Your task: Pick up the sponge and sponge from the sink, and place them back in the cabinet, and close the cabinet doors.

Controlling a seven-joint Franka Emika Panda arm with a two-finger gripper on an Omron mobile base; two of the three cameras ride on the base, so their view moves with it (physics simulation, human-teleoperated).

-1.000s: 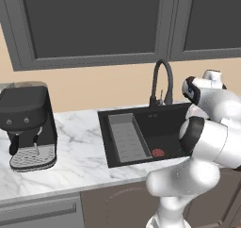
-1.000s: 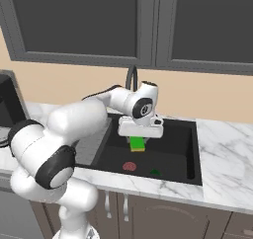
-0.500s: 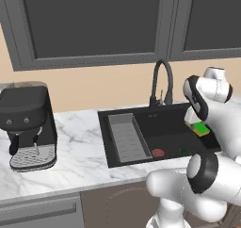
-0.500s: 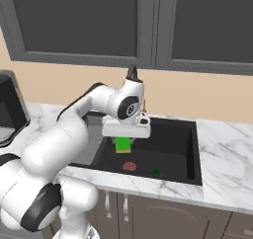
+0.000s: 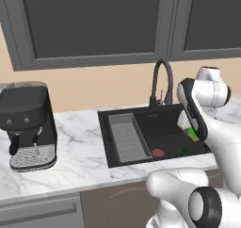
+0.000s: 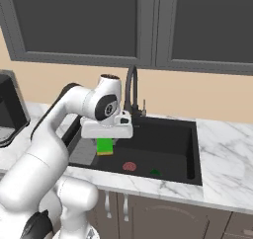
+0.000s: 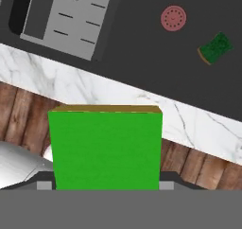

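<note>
My gripper (image 6: 105, 142) is shut on a sponge (image 6: 105, 148) and holds it in the air over the left front part of the sink (image 6: 168, 144). In the hand view that held sponge (image 7: 106, 147) shows its green face with a thin yellow edge, hanging over the marble rim and the wooden floor below. From the left base view the same sponge (image 5: 193, 134) peeks out beside my forearm. A second sponge (image 7: 215, 48) lies on the sink (image 7: 142, 39) floor near the red drain disc (image 7: 173, 18), and it also appears as a small green sponge (image 6: 155, 172). A cabinet and its doors are in view below the counter.
A grey ribbed tray (image 5: 124, 137) fills the sink's left side. The black arched faucet (image 5: 160, 81) rises behind the basin. A black coffee machine (image 5: 28, 123) stands on the marble counter (image 5: 80, 147) to the left. Dark glass-fronted wall cupboards (image 5: 94, 20) hang above.
The arm has swung the held sponge from over the back of the basin toward its left front edge. The sponge on the sink floor has stayed put.
</note>
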